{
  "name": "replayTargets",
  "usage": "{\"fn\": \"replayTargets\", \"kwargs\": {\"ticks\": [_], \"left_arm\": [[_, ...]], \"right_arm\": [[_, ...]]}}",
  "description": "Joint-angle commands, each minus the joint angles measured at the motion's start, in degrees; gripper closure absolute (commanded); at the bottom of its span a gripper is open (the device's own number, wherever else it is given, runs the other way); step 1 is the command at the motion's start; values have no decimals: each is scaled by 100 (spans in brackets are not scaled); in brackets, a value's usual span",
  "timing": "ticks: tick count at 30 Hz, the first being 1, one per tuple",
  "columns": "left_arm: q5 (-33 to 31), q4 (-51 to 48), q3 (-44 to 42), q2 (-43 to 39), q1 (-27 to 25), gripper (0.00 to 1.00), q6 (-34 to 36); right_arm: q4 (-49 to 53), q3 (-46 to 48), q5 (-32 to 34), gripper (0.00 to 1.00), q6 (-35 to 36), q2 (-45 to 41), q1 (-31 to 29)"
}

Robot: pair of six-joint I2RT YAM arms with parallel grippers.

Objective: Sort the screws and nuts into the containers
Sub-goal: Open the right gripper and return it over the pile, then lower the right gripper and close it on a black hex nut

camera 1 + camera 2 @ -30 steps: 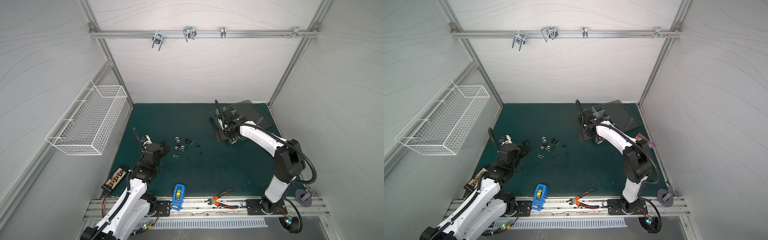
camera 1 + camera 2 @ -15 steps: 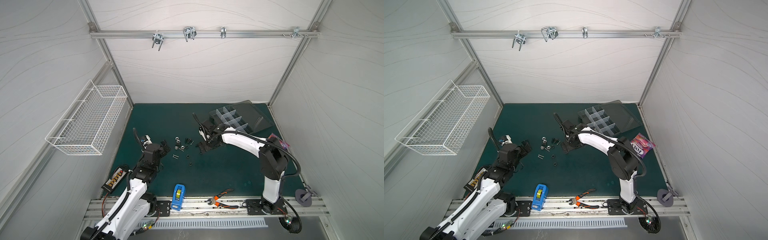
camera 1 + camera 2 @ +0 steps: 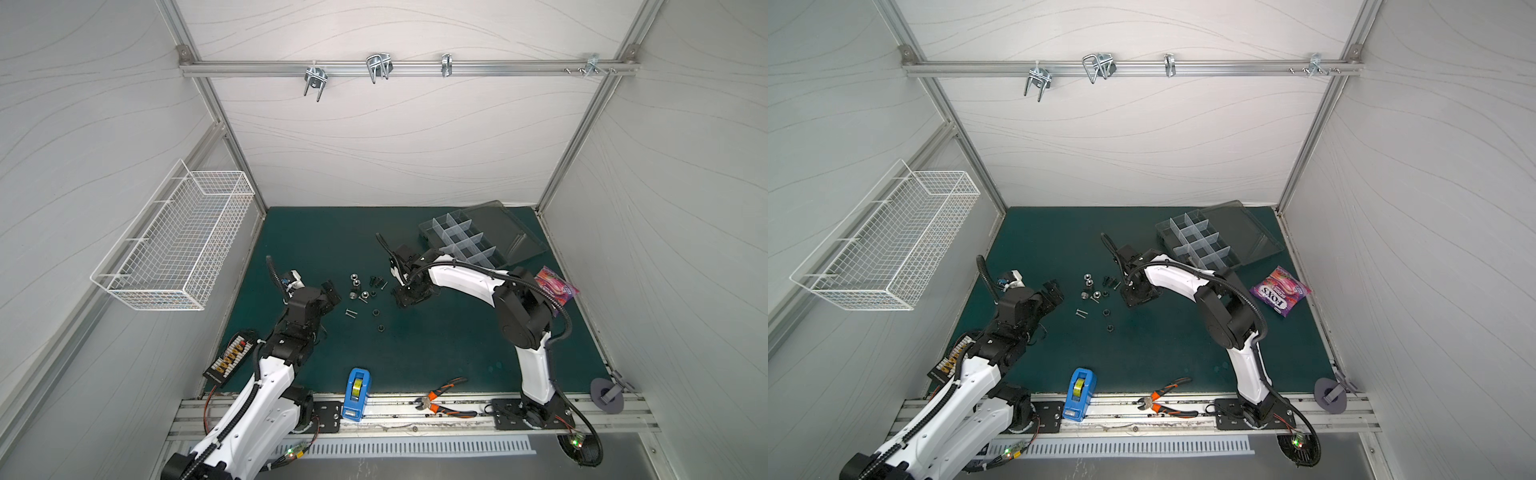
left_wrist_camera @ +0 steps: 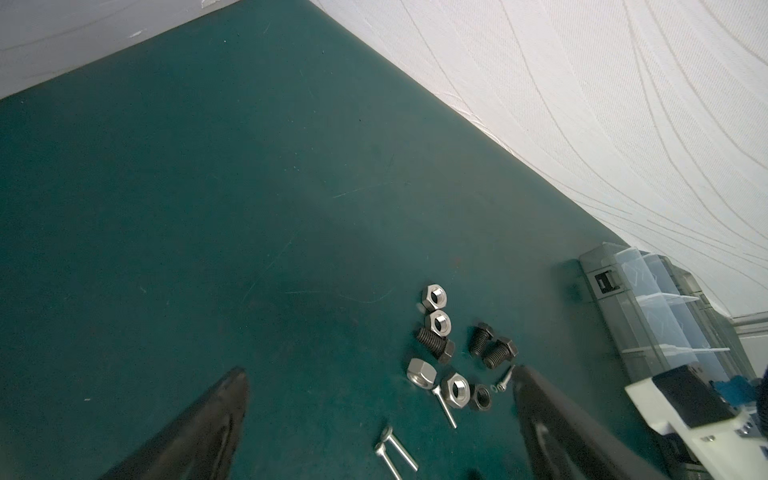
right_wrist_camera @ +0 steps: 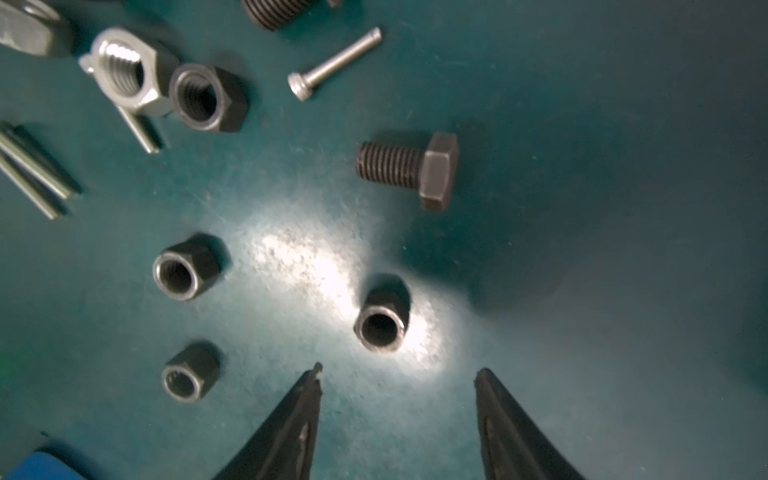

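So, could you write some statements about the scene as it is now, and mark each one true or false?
1. The organizer box has its lid open. True.
2. The right gripper holds a black bolt. False: its jaws stand apart, nothing between them.
3. The left gripper is open. True.
4. The pliers lie in the wire basket. False: they lie at the front edge of the green mat.
5. Several nuts lie on the green mat. True.
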State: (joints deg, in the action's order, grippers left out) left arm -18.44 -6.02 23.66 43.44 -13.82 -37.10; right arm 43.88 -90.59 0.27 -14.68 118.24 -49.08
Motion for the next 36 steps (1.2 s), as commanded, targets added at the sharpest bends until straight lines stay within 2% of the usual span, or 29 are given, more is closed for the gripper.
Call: {"fn": "replayTargets", "kwargs": {"ticks": [1, 8, 22, 28, 36], "left_arm": [[-48, 198, 184, 25, -6, 0, -48], [-55, 191, 192, 42, -6, 0, -30], [-80, 196, 174, 42, -6, 0, -51], [-65, 180, 158, 15, -6, 0, -45], [-69, 171, 151, -24, -6, 0, -52]], "right_arm": [[146, -221, -72, 47, 48, 244, -89], [220, -394, 3, 58, 97, 511, -98], [323, -353, 239, 69, 193, 643, -181], [306, -356, 288, 70, 232, 751, -218], [279, -324, 280, 81, 246, 819, -216]]}}
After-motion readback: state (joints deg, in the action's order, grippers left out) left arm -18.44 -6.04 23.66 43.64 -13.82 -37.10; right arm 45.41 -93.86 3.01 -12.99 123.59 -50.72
